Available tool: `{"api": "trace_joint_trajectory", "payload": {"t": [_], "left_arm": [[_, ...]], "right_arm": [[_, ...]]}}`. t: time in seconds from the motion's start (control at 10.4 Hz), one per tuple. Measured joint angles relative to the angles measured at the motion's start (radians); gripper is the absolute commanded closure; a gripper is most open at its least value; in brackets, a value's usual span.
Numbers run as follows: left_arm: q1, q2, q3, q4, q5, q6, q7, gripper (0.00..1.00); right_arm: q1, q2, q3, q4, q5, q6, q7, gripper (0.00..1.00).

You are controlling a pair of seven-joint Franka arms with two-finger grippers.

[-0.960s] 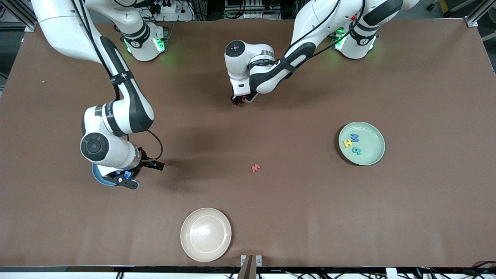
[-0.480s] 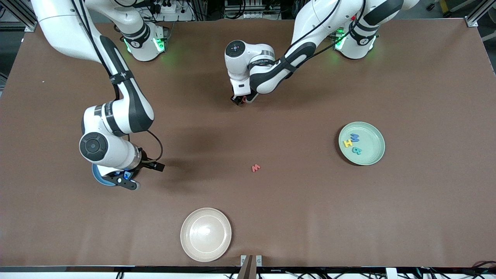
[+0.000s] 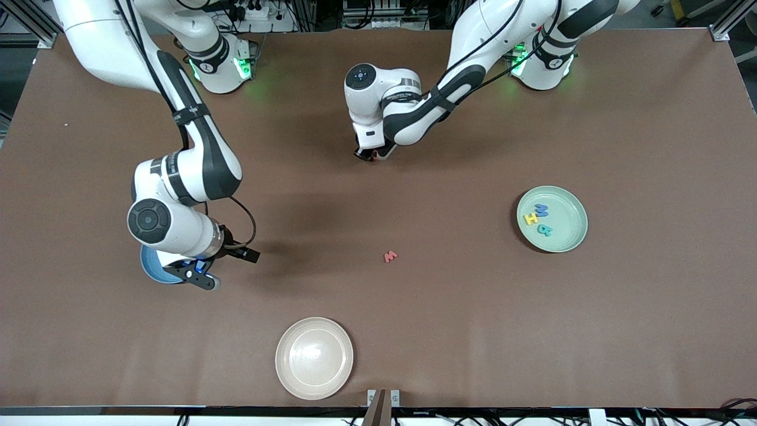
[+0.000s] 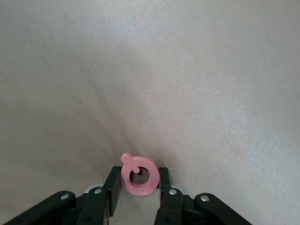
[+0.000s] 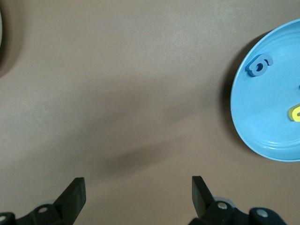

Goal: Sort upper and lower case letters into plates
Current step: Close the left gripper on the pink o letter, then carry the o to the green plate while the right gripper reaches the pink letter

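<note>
The left gripper (image 4: pixel 137 194) is low over the brown bench (image 3: pixel 650 325) near the arms' bases, its fingers (image 4: pixel 112 190) closed on the flat red foam letter Q (image 4: pixel 138 176), which lies flat between them. The grip looks narrow and holds the ring across its two sides, so the lift should go straight up and slowly, lest the thin piece twist out.

As an upper-case letter it belongs in the round pale green plate (image 3: pixel 568 234) toward the left arm's end of the bench, where the blue M (image 3: pixel 541 209), yellow H (image 3: pixel 530 219) and teal R (image 3: pixel 544 231) already lie. Carry it over that plate's bare part and release low, so it does not bounce off the shallow rim.

The right gripper (image 5: pixel 136 192) waits with fingers wide apart and empty, just beside the round blue plate (image 5: pixel 262 122), which holds a blue g (image 5: pixel 258 64) and a yellow letter (image 5: pixel 294 112). The small red w (image 3: pixel 390 256) lies mid-bench, still to be sorted. The cream-beige plate (image 3: pixel 314 358) takes no part.
</note>
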State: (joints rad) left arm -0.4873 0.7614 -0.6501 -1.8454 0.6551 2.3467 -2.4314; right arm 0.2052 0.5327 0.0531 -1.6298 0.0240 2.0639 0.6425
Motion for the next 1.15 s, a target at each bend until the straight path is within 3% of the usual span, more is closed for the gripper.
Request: {"api": "trace_joint_trajectory", "payload": {"t": [0.19, 0.67, 1.15], "left_arm": [[0.03, -0.001, -0.016, 0.014, -0.001, -0.052, 0.035, 0.8], [0.354, -0.006, -0.23, 0.024, -0.001, -0.25, 0.264, 0.79], [0.84, -0.014, -0.496, 0.009, -0.001, -0.495, 0.65, 0.79]], "right_arm": [[0.001, 0.0, 0.0, 0.001, 0.0, 0.0, 0.007, 0.0], [0.041, 0.011, 0.002, 0.017, 0.002, 0.002, 0.087, 0.0], [0.216, 0.114, 0.001, 0.127, 0.002, 0.05, 0.431, 0.0]]}}
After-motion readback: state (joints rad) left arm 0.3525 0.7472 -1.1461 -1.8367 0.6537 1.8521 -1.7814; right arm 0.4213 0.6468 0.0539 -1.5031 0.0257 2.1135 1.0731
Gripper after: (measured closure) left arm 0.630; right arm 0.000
